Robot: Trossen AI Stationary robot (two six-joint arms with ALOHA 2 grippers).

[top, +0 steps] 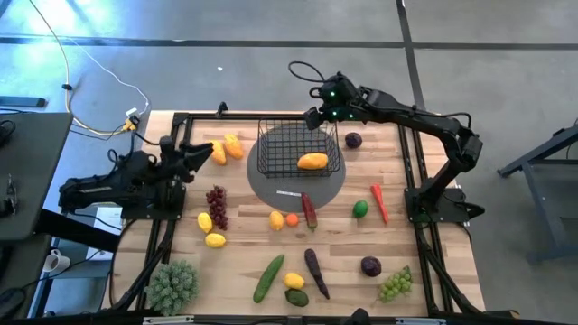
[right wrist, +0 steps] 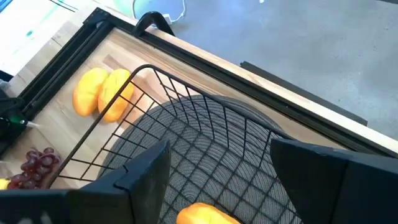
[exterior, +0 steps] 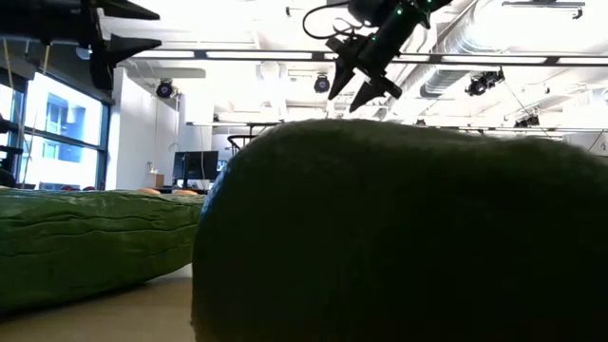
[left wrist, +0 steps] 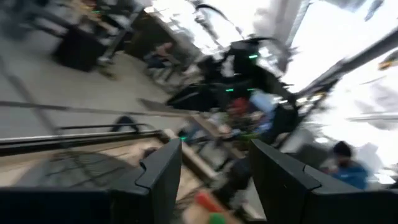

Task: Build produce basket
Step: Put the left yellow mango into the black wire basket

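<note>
The black wire basket (top: 298,149) stands on a flat grey disc (top: 298,185) at the table's far middle. One orange-yellow fruit (top: 312,162) lies inside it, also seen in the right wrist view (right wrist: 208,214). My right gripper (top: 318,117) hangs open above the basket's far right corner (right wrist: 221,180) and holds nothing. My left gripper (top: 203,153) is open and empty (left wrist: 214,180), raised beside two orange-yellow fruits (top: 227,149) left of the basket. The rest of the produce lies loose on the table.
Purple grapes (top: 217,206), lemons (top: 209,230), a red chili (top: 310,210), lime (top: 360,208), plums (top: 353,140), cucumber (top: 268,277), eggplant (top: 316,273) and green grapes (top: 395,284) are spread over the near half. A dark green fruit (exterior: 399,237) fills the low view.
</note>
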